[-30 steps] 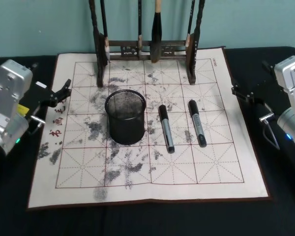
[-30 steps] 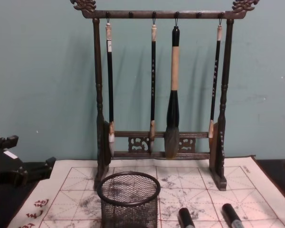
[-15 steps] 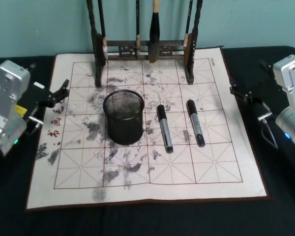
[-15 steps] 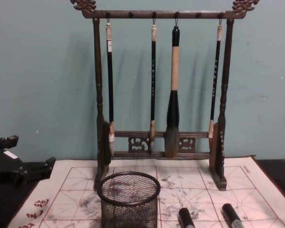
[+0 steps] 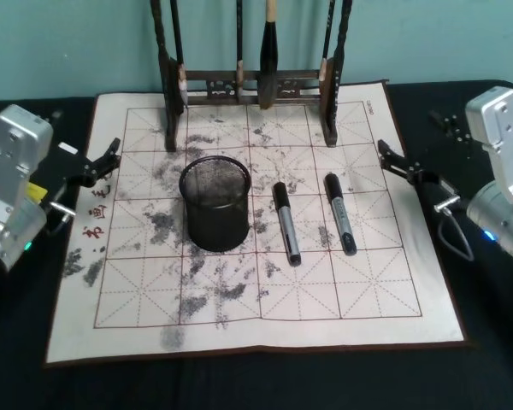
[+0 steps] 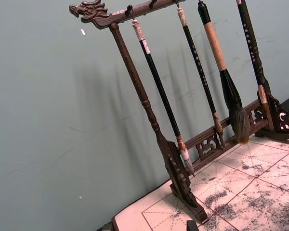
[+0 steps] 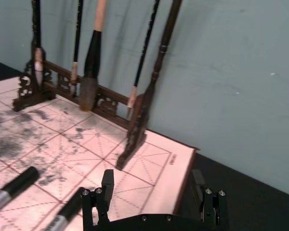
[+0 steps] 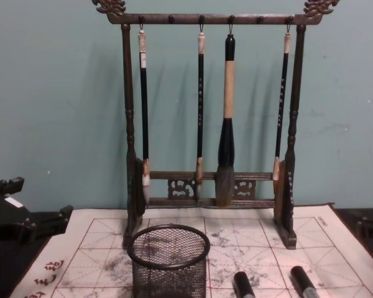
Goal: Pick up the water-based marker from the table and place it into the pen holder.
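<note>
1. Hanging just over the right edge of the mat (image 5: pixel 265 316) that covers the table (image 5: pixel 496 350), the right gripper (image 5: pixel 386 159) has its jaws spread wide and holds nothing. The left gripper (image 5: pixel 111 156), also spread, sits idle at the opposite edge.
2. Two look-alike markers lie flat ahead of the right claw. The nearer marker (image 5: pixel 341 213) is a short reach inward from its tips and the farther marker (image 5: pixel 286 224) is just beyond that. The pen holder (image 5: pixel 215 226) stands past both, closer to the left claw.
3. I cannot tell which marker is water-based, so choosing by closeness alone may take the wrong one.
4. The markers lie close side by side. A wide claw coming down may nudge the neighbour or roll the round barrel away.
5. Pinched off-centre, a marker would likely tilt and catch the holder's rim, and the light mesh cup could tip.
6. The brush rack (image 5: pixel 248 85) stands near the claw's far side, so a wide swing risks striking its post.
</note>
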